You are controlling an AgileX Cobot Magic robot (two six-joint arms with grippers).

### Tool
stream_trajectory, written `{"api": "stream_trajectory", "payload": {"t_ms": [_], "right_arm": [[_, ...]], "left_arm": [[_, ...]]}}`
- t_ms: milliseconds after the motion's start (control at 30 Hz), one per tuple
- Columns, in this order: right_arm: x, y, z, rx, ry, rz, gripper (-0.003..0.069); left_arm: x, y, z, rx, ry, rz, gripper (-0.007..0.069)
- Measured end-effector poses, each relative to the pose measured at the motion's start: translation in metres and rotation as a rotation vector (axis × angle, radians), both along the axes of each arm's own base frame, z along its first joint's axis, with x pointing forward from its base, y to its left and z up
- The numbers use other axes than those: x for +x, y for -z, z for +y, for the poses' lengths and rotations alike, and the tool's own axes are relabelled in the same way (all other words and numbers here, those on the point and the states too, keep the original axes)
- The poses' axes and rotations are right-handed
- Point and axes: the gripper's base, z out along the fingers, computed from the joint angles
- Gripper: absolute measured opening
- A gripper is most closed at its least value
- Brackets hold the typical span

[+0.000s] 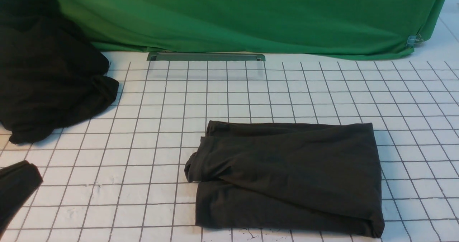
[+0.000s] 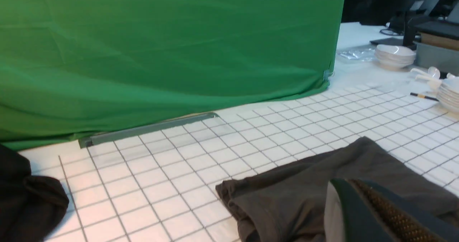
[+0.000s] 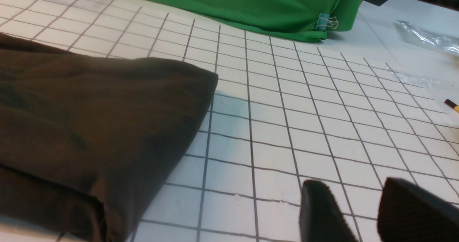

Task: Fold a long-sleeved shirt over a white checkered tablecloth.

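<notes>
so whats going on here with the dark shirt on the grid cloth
A two-armed robot is folding a long-sleeved shirt on the white checkered tablecloth. The shirt lies folded into a compact rectangle, and nothing is holding it. The right gripper hangs beside the shirt with its fingers apart and empty. The left gripper is shut, high above the bare grid left of the shirt. A separate heap of black cloth sits at the robot's far left, before the green cloth.

Folded shirt lies on the tablecloth, its logo hidden inside the folds. A black cloth heap runs off the front view's left edge; the left gripper shows there too. Far dishes are blurred.
</notes>
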Motion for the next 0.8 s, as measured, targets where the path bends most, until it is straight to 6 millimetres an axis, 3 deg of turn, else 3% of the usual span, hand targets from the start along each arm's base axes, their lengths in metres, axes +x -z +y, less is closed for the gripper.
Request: {"api": "stream_trajectory", "payload": {"t_ms": [200,367,800], "right_arm": [[0.000,0.000,0.000,0.000,0.000,0.000,0.0240],[0.000,0.000,0.000,0.000,0.000,0.000,0.0240],[0.000,0.000,0.000,0.000,0.000,-0.003,0.0241]], "left_arm": [[0.004,0.016,-0.002,0.014,-0.001,0.024,0.0003],[0.007,0.041,-0.001,0.015,-0.045,0.023,0.0003],[0.009,0.097,0.028,-0.008,-0.551,0.047,0.0003]]}}
